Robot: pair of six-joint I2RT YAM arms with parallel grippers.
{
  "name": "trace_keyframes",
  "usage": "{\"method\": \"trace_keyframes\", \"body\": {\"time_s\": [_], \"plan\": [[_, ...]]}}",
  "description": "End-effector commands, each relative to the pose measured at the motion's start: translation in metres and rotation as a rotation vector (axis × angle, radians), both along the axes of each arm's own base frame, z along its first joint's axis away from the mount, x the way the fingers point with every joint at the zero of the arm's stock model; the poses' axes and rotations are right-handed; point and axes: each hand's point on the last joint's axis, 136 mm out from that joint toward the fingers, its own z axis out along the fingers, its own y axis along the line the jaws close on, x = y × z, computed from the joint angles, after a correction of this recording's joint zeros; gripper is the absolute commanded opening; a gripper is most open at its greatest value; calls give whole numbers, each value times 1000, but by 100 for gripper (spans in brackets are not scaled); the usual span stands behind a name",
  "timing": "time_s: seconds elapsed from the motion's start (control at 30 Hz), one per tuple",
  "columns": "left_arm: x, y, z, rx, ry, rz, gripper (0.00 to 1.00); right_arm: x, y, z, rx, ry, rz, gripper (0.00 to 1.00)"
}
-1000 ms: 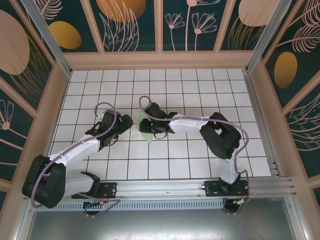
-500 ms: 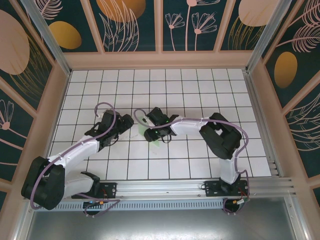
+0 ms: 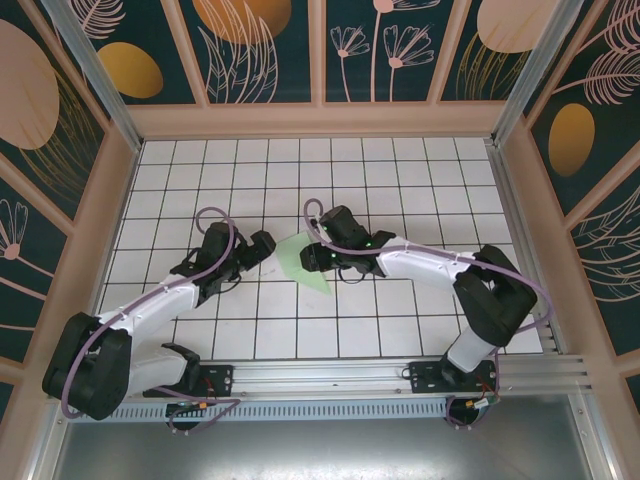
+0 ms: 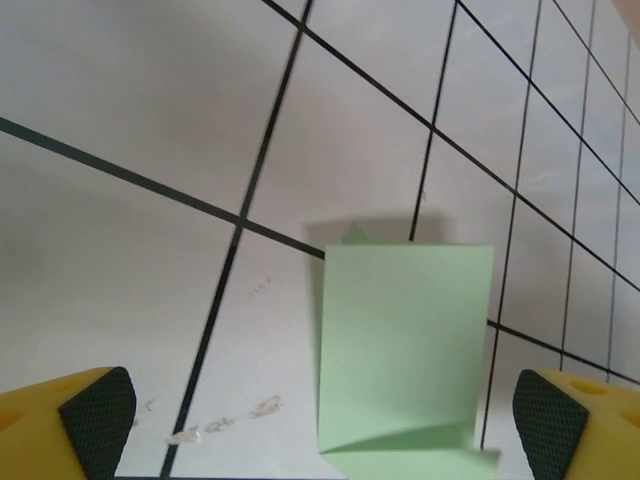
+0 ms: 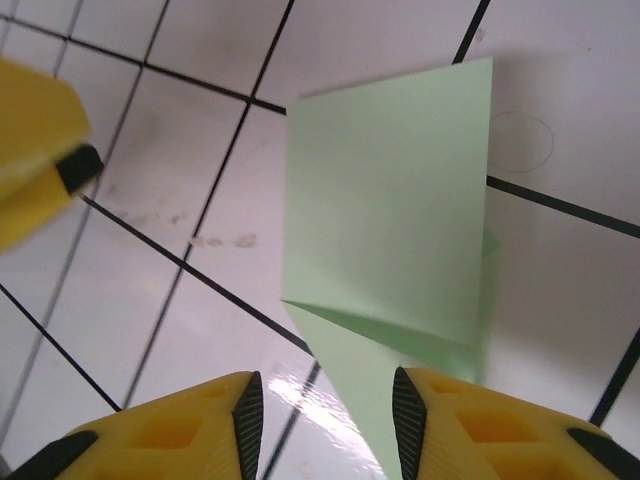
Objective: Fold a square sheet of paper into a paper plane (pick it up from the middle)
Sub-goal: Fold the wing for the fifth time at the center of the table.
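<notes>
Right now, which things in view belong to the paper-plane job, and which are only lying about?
For the job: folded green paper, left end effector, right end effector, the left open, the right partly closed.
Only surroundings: tiled table, patterned walls.

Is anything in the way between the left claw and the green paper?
No, nothing visible. The left gripper hangs open right at the edge of the folded green paper. The right gripper is at the paper's other end, not between them.
</notes>
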Motion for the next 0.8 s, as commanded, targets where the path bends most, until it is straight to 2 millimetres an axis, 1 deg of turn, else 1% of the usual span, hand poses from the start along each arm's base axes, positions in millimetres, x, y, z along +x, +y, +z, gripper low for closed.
{"method": "trace_keyframes", "body": {"time_s": [0.0,0.2,0.33,0.47,0.63,0.77], "plan": [[-1,-13,7,-95,-14,-37,98,1,-1,-10,59,97,-136,39],[-9,-23,5,-177,7,-44,99,-6,8,-28,53,167,-118,36],[-11,-28,2,-188,24,-53,99,-1,5,-44,6,188,-144,35],[-16,-37,-3,-194,50,-79,99,3,2,-56,-8,209,-159,34],[-21,-53,-12,-203,99,-114,93,2,-5,-71,-4,257,-171,33],[-25,-65,-16,-229,128,-136,87,-1,-11,-76,46,309,-170,32]]}}
